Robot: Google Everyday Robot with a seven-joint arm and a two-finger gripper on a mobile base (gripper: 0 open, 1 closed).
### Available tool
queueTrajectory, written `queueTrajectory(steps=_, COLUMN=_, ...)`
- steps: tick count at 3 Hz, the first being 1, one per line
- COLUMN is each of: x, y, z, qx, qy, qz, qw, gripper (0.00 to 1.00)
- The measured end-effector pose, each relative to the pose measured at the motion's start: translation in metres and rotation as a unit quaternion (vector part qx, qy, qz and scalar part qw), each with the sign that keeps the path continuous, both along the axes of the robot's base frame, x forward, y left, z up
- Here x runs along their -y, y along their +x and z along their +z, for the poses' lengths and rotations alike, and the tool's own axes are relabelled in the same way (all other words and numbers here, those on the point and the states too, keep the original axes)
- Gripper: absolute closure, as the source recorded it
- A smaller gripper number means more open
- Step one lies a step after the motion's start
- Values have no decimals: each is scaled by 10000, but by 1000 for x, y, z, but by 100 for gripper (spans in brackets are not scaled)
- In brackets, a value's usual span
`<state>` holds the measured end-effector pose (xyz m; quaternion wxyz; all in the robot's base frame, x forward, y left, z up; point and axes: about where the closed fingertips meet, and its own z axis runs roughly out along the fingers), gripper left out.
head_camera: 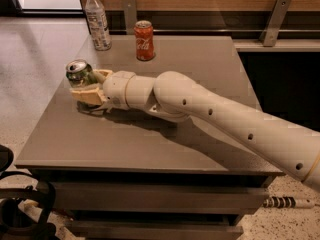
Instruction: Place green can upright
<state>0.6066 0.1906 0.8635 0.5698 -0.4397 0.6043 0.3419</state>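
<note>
The green can (80,73) is near the table's left edge, tilted with its shiny silver top facing up and toward the camera. My gripper (86,85) reaches from the right, and its cream fingers (85,94) are opening around the can's lower body. The can's base is hidden behind the fingers, so I cannot tell whether it touches the table. The white arm (210,116) stretches across the table from the right.
A red Coca-Cola can (144,40) stands upright at the back middle of the grey table (150,144). A clear plastic water bottle (97,20) stands at the back left corner. A wooden wall with metal brackets runs behind.
</note>
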Motion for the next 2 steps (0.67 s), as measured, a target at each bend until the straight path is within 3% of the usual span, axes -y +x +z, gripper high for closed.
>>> queueTrajectory(steps=1, x=-1, y=0, z=0, qx=1, qy=0, qz=6, qw=10000, gripper=20)
queueTrajectory(steps=2, x=-2, y=-1, z=0, qx=2, qy=1, qz=21, qw=10000, gripper=1)
